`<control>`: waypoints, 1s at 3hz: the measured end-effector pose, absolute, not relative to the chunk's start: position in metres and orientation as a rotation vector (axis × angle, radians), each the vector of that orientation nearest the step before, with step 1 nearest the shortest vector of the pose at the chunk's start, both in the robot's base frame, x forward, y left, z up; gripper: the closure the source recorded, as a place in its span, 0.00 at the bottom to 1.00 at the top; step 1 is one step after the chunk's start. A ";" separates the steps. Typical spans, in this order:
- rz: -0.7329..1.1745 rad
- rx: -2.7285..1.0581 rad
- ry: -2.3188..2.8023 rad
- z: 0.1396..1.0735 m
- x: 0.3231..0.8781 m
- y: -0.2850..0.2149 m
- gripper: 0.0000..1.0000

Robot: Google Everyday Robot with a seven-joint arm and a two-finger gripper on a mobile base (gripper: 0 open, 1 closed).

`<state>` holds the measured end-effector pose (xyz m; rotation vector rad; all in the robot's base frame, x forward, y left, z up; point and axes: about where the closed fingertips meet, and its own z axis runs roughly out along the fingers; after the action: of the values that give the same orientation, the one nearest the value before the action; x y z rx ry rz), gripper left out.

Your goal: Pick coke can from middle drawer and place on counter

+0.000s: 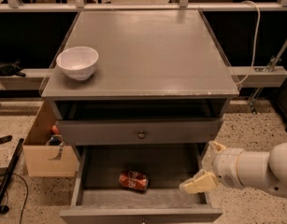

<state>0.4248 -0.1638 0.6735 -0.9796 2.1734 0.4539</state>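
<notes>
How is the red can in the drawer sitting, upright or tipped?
Tipped: the coke can lies sideways on the middle drawer floor. The claw hangs open by the drawer's right wall.

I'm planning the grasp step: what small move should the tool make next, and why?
Probably shift the tool across the drawer and down toward the coke can. The can lies on its side on the floor of the open middle drawer, while the tool hangs at the drawer's right edge in the picture, apart from it, holding nothing.
</notes>
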 end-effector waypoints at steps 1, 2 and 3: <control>0.460 -0.975 2.176 0.669 0.425 -0.162 0.00; 0.502 -0.931 2.207 0.625 0.428 -0.152 0.00; 0.510 -0.889 2.231 0.590 0.433 -0.151 0.00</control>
<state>0.4330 -0.1512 0.5901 -0.8890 2.2311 0.5100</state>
